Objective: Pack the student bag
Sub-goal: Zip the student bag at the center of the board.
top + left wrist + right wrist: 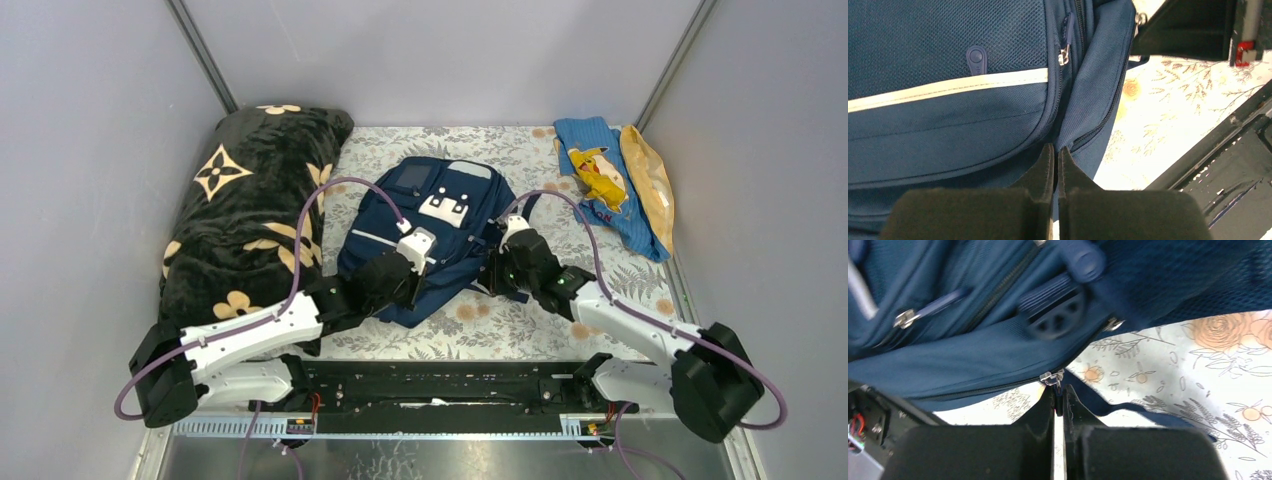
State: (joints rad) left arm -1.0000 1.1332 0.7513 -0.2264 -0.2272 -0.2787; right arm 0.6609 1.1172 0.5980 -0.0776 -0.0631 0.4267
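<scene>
**A:** From above, the student bag (460,240) lies mid-bench (500,325), between a black blanket (250,200) and a blue cloth (600,175). Both arms reach its near edge, but the jaws are hidden.

**B:** The wrist views show them. The right tool (1058,390) is pinched on a silver zipper pull (1052,377). The left tool (1055,150) is closed to a sliver against the bag's side; whether it nips fabric, I cannot tell.

**A:** Contents?

**B:** The zips I see are closed, so the inside is hidden.

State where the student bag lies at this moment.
In the top view, the student bag lies mid-table, between the black flowered blanket at left and the blue cartoon cloth at right.
</scene>
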